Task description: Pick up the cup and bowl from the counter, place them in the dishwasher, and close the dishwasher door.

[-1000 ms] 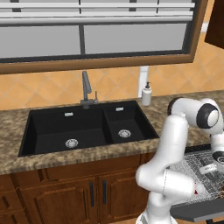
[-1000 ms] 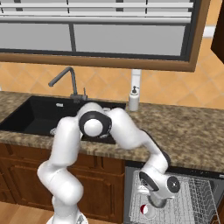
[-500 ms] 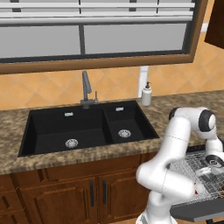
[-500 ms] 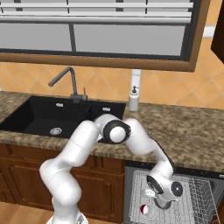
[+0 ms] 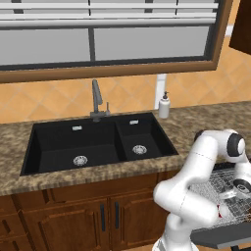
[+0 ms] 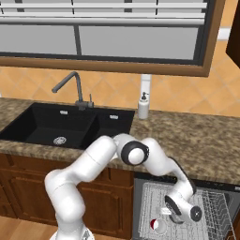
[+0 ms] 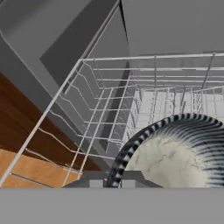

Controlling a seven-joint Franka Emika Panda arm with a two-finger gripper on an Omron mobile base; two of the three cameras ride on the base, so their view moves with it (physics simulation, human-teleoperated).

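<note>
One pincer (image 6: 174, 216), jaws nearly shut on the rim of a bowl (image 7: 183, 148) with dark-and-white striped edge and speckled pale inside, held low over the wire rack (image 6: 154, 201) of the open dishwasher (image 6: 140, 187); one red-and-white cup (image 6: 157, 226) lying in the rack just to the pincer's left in the right base view; speckled counter (image 6: 197, 140) above and behind the pincer; black sink (image 5: 98, 144) well off to its left.

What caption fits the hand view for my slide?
Gripper shut on striped bowl, held over the dishwasher's wire rack.
</note>
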